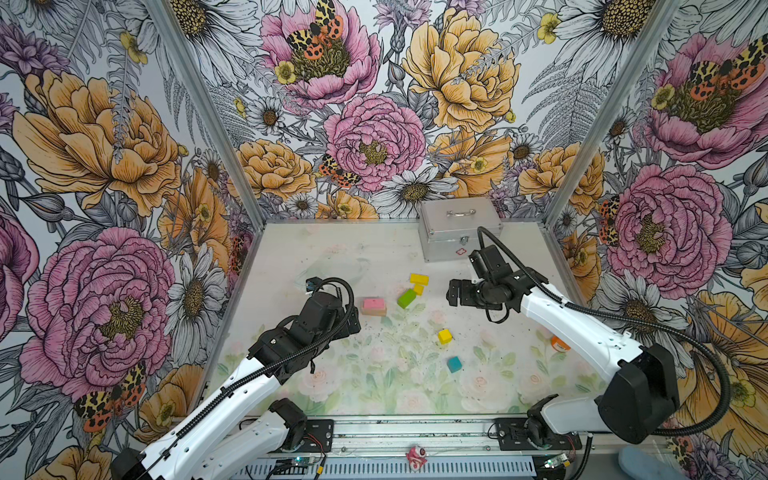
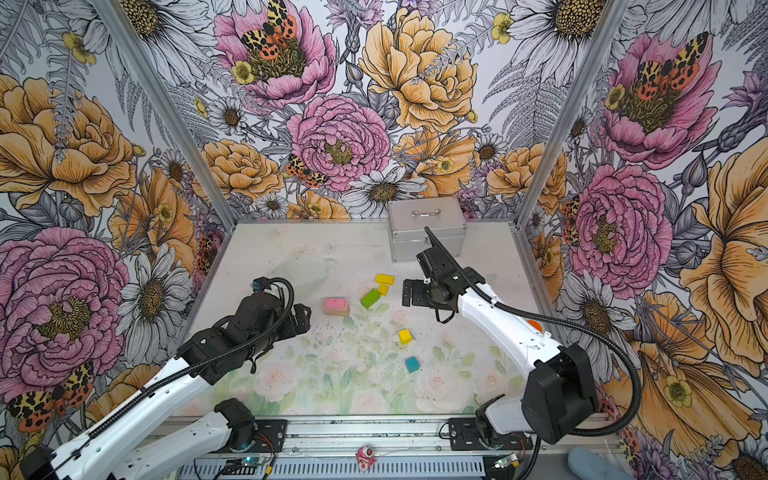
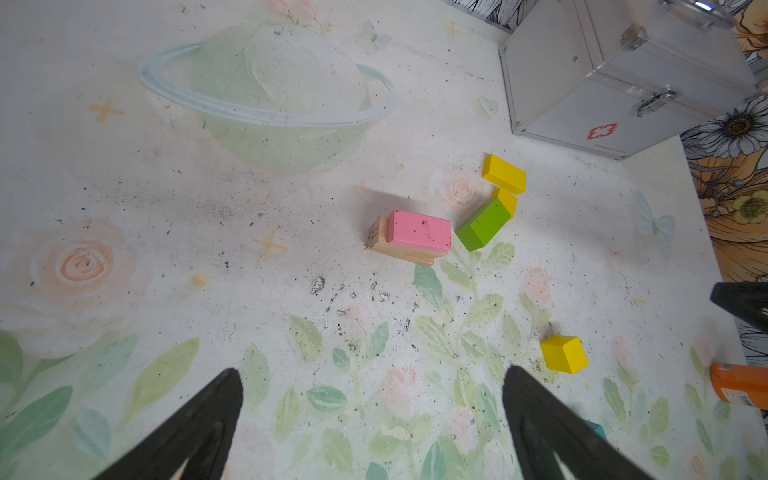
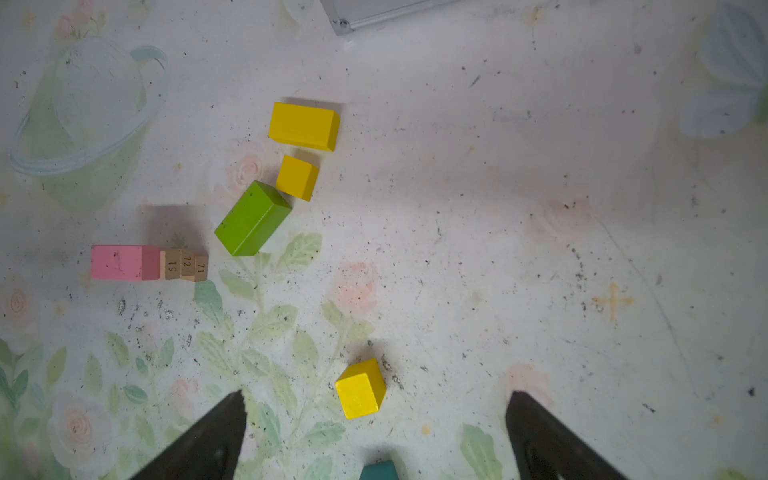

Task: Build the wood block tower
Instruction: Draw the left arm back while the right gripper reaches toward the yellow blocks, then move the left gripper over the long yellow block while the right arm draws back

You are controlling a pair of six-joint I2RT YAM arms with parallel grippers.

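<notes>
Closest to the lens runs the aluminium rail (image 1: 415, 432) that carries both arm bases. On the left of the floral mat (image 1: 374, 399), the left gripper (image 2: 302, 316) has its fingers (image 3: 199, 424) spread wide with only bare mat between them. It sits just beside the tower (image 2: 336, 306) and does not touch it.

That tower is two layers: three tan bars (image 4: 187, 266) lie side by side flat on the mat, and the pink slab (image 1: 373, 304) rests on top of them, set a little off their edges.

To the right, near the stack but apart from it, the green bar (image 1: 406, 298) lies on its side at an angle. A yellow cube (image 4: 296, 177) touches its far end, and the yellow slab (image 4: 303, 126) lies flat just beyond that cube.

Further right and nearer the front, a second yellow cube (image 1: 444, 336) stands alone on the mat.

The right gripper (image 1: 454, 293) is above the mat to the right of the green bar, its jaws wide apart and holding nothing.

Towards the front, the teal cube (image 1: 454, 364) lies by itself.

At the back wall stands a closed silver metal case (image 1: 459, 228). An orange container (image 3: 739, 384) lies by the right edge, partly hidden behind the right arm in both top views.
</notes>
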